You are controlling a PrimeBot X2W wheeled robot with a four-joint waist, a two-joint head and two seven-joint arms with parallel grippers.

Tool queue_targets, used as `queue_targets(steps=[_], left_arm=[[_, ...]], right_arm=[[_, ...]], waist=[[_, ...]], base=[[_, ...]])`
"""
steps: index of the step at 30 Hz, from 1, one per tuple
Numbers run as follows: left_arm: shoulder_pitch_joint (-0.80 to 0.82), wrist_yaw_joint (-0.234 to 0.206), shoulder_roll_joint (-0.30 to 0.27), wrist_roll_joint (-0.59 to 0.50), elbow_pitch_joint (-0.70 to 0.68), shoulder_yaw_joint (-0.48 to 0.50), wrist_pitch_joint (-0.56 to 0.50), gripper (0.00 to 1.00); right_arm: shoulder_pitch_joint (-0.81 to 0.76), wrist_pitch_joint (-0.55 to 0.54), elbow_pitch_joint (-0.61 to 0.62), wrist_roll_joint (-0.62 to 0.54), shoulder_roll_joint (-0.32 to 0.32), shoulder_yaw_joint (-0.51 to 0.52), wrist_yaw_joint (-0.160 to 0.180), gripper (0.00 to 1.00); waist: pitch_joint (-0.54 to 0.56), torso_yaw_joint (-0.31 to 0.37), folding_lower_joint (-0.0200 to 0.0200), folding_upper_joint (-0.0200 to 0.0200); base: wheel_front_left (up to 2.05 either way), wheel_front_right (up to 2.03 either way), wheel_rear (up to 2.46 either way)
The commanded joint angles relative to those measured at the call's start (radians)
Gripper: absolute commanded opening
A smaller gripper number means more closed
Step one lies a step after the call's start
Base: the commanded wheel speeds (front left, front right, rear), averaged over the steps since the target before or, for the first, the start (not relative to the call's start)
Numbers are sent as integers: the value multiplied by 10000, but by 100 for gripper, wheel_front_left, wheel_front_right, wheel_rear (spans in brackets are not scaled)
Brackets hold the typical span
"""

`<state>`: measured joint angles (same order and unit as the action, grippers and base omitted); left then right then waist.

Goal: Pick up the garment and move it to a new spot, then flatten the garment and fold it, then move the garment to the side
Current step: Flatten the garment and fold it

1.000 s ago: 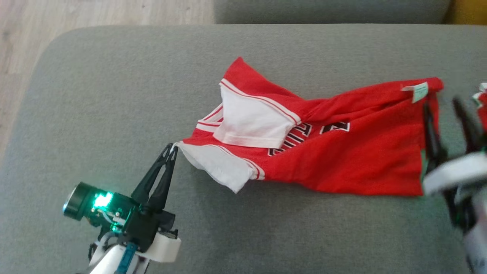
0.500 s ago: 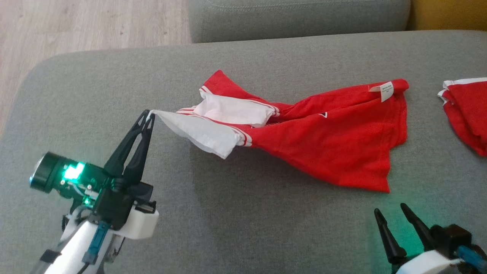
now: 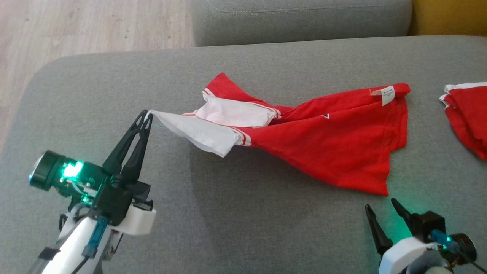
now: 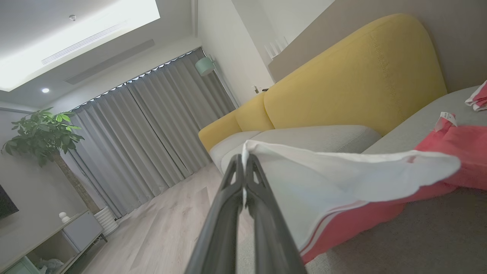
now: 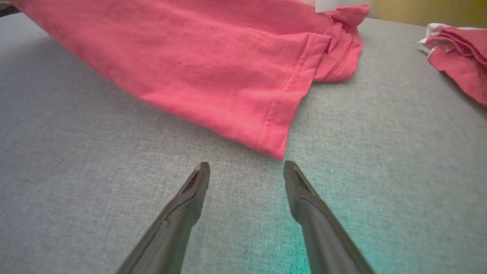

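A red garment (image 3: 335, 140) with white sleeves and striped trim lies stretched across the grey cushion (image 3: 243, 228). My left gripper (image 3: 147, 115) is shut on the tip of one white sleeve (image 3: 201, 135), holding it lifted off the cushion; the left wrist view shows the same white sleeve (image 4: 342, 175) pinched at the fingertips of the left gripper (image 4: 243, 161). My right gripper (image 3: 380, 204) stands open just short of the garment's near red hem corner (image 5: 276, 150), with nothing between its fingers (image 5: 198, 182). A white label (image 3: 386, 94) sticks up at the far right corner.
A second red and white garment (image 3: 466, 114) lies at the cushion's right edge, also visible as a red cloth (image 5: 456, 57) in the right wrist view. A grey backrest (image 3: 300, 19) and a yellow sofa (image 4: 342, 80) stand behind. Wooden floor (image 3: 76, 26) lies beyond the left edge.
The right gripper let go of the garment's right side and pulled back to the near right, open. The left gripper dragged and lifted the white sleeve leftward. The camera has shifted too.
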<state>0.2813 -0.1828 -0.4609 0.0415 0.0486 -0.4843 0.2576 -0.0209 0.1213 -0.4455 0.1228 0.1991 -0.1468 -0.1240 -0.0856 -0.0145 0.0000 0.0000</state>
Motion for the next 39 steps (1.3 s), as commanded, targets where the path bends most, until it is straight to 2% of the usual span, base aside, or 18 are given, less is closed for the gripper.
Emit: queue_targets(steps=[1,7,10,11,19,22,23,24,25,33,39], left_arm=[[578,41,-360,-10,-259,496,42,0],[617,52,-416,20,-241,542,42,0],[629,61,-436,12,-240,535,42,0],[629,64,-445,7,-240,530,42,0],[676,105,-524,-15,-257,494,42,0],[682,101,-543,-15,-252,485,42,0],[678,96,-545,-15,-249,481,42,0],[676,93,-548,-15,-244,476,42,0],[676,90,-551,-12,-237,473,42,0],[666,63,-570,20,-201,464,42,0],[621,-21,-635,108,-440,627,42,0]], right_arm=[[363,7,96,-157,30,-52,-67,100],[820,174,-670,-692,-392,418,-67,83],[1007,353,-959,-863,-522,567,-67,54],[1053,393,-1052,-921,-562,611,-67,48],[1396,770,-1567,-1419,-777,1064,-67,41],[1487,872,-1715,-1509,-856,1137,-67,18],[1512,903,-1763,-1527,-873,1150,-67,16],[1538,934,-1808,-1543,-886,1158,-67,5],[1564,964,-1850,-1554,-896,1165,-67,0],[1733,1226,-1876,-1585,-914,1181,-67,0],[1534,1380,-811,-1013,-895,1416,-67,0]], waist=[[-6,-36,0,0],[-21,-149,0,0],[-36,-192,0,0],[-36,-198,0,0],[-113,-231,0,0],[-136,-226,0,0],[-138,-222,0,0],[-139,-219,0,0],[-139,-214,0,0],[-63,-149,0,0],[337,-34,0,0]], base=[[0,0,0],[0,0,0],[0,0,0],[0,0,0],[0,0,0],[0,0,0],[0,0,0],[0,0,0],[0,0,0],[0,0,0],[0,0,0]])
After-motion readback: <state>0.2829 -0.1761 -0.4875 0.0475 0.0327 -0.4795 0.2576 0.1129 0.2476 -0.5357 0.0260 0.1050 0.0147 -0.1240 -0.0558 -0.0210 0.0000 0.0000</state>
